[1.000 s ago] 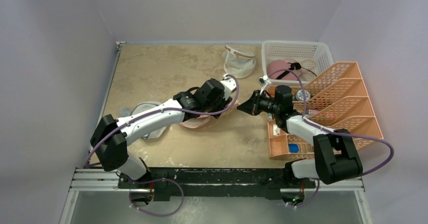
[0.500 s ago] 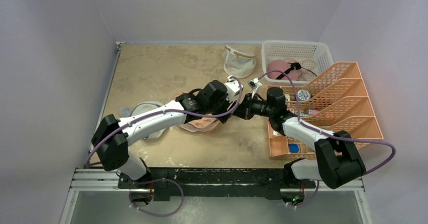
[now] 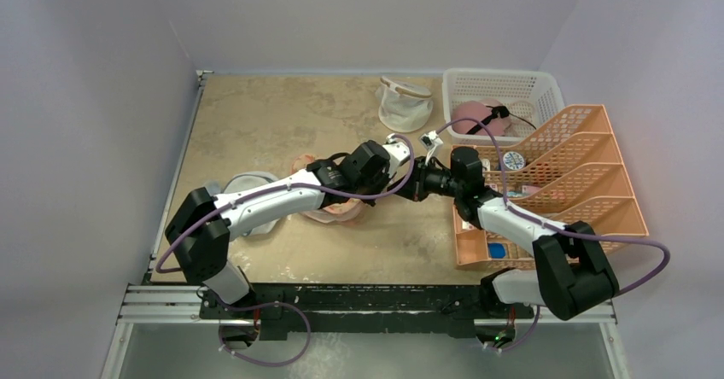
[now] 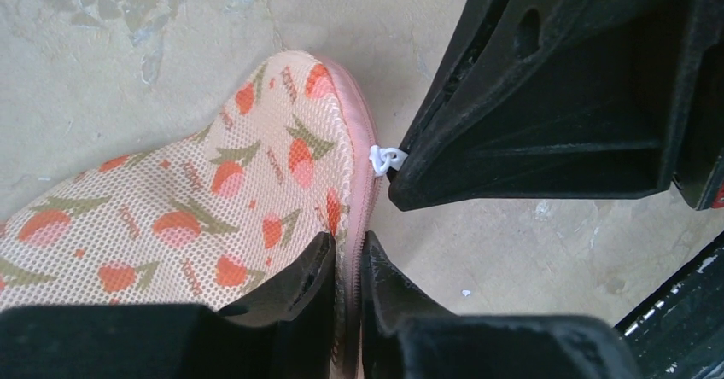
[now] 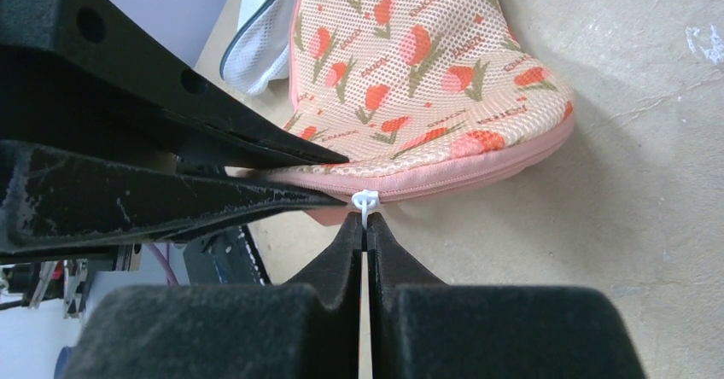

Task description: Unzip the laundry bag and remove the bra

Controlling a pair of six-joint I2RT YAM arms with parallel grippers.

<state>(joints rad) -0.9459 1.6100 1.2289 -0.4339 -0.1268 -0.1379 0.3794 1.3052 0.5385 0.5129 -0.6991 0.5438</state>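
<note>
One bag (image 3: 335, 212): right end held up off the counter (image 3: 256, 114), near the middle and a little toward the near edge, printed side up.
Left gripper (image 4: 346, 247): we see its fingers pinched on the bag's pink zip edge, just beside the pull.
Right gripper (image 5: 365, 225): fingers together, clamped on the white zip pull (image 5: 364, 200) at the bag's right end.
Gripper gap: tips almost touching each other.
Zip: shut along the stretch we can see.
Mesh pouch (image 5: 256, 46): white with dark trim, at the bag's left end; we cannot tell whether it touches the bag or is tucked under it.
</note>
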